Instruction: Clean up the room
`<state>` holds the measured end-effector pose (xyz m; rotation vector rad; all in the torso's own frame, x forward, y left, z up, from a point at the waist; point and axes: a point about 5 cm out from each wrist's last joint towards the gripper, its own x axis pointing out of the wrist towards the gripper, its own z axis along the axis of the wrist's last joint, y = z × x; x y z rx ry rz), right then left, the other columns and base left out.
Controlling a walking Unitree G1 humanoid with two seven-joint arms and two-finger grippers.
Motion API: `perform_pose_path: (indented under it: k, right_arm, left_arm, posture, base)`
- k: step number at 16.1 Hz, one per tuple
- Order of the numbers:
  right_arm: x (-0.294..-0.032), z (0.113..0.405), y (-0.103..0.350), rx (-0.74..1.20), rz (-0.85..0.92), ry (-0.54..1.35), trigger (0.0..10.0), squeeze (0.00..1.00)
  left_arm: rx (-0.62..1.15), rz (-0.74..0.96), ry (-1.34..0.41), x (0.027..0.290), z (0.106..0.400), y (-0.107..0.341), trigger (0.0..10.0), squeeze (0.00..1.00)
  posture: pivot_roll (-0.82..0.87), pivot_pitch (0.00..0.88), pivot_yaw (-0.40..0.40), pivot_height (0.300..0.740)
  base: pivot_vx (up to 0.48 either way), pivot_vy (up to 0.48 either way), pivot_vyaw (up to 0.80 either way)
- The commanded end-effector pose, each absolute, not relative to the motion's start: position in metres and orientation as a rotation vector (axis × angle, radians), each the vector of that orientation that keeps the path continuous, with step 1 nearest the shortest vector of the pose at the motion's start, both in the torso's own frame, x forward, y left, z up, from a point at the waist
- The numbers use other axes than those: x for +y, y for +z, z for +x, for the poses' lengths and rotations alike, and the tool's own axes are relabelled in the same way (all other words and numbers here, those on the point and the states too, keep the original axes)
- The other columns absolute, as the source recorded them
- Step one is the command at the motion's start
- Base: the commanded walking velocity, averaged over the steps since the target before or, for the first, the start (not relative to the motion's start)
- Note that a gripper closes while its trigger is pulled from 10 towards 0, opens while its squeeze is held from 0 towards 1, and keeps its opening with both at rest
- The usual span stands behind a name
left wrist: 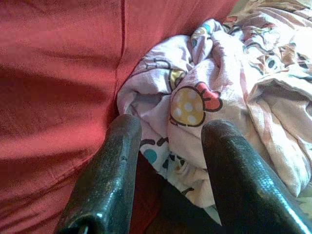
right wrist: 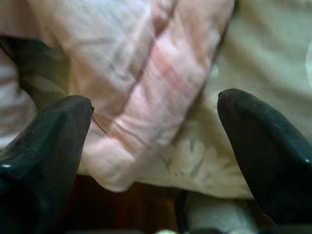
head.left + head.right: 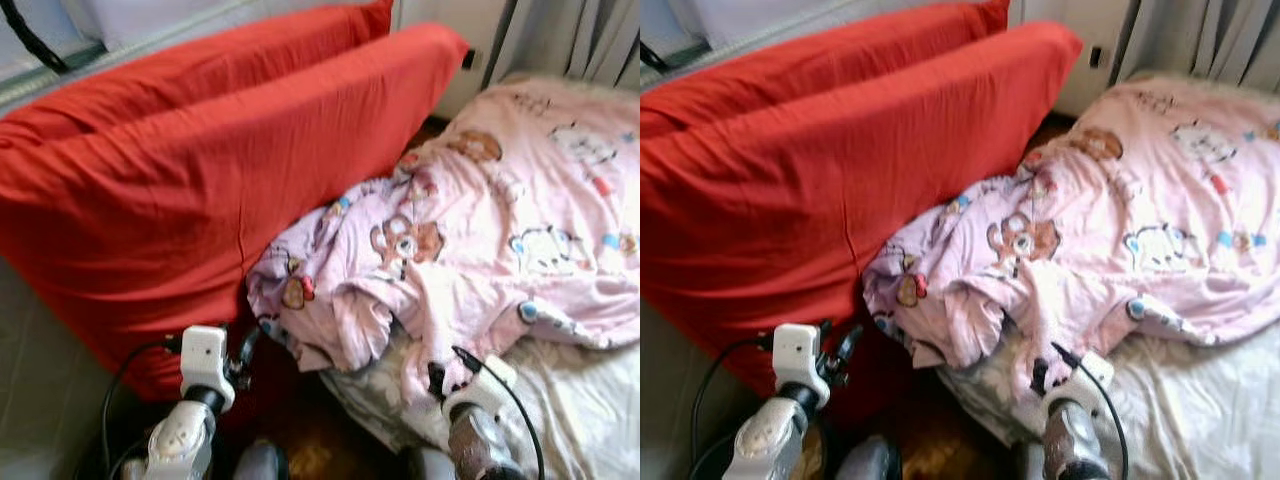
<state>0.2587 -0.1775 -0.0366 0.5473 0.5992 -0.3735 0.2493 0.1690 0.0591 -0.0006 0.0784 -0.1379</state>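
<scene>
- The crumpled pink cotton blanket printed with cartoon animals (image 3: 470,230) lies bunched on the pale floral-patterned mattress (image 3: 580,410), its left edge pressed against the big red fabric-covered cushion (image 3: 200,190).
- My left gripper (image 1: 168,161), fingers spread, points at the bunched corner beside the cushion, not yet touching it.
- My right gripper (image 2: 151,141) is spread around a hanging fold at the mattress edge.
- I judge the blanket light, limp and non-slippery; I'd pinch a thick fold, since a single layer would trail and sag.
</scene>
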Motion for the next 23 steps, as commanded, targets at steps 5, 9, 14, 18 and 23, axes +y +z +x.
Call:
perform_pose_path:
  k: [5,9,14,18,23]
  right_arm:
    - [-0.172,0.261,-0.036,0.598,0.622,-0.347,10.0,0.0]
    - [-0.164,0.273,-0.026,0.542,0.678,-0.276,10.0,0.0]
    - [-0.153,0.276,-0.026,0.559,0.69,-0.225,10.0,0.0]
    - [-0.152,0.265,-0.035,0.639,0.6,-0.236,10.0,0.0]
    - [-0.148,0.263,-0.037,0.647,0.588,-0.224,0.5,0.0]
  left_arm:
    - [0.099,0.015,-0.144,0.175,0.232,0.066,10.0,0.0]
    - [0.111,0.023,-0.142,0.176,0.217,0.074,10.0,0.0]
    - [0.139,0.032,-0.141,0.176,0.207,0.076,10.0,0.0]
    - [0.152,0.031,-0.141,0.175,0.204,0.076,10.0,0.0]
    - [0.173,0.032,-0.144,0.173,0.2,0.073,10.0,0.0]
  posture:
    - [0.13,0.249,0.084,0.647]
    - [0.16,0.297,0.093,0.647]
    - [0.18,0.308,0.092,0.647]
    - [0.18,0.304,0.088,0.647]
    - [0.18,0.306,0.091,0.647]
  base:
    - [0.0,0.0,0.0]
    - [0.0,0.0,0.0]
    - [0.0,0.0,0.0]
    - [0.0,0.0,0.0]
    - [0.0,0.0,0.0]
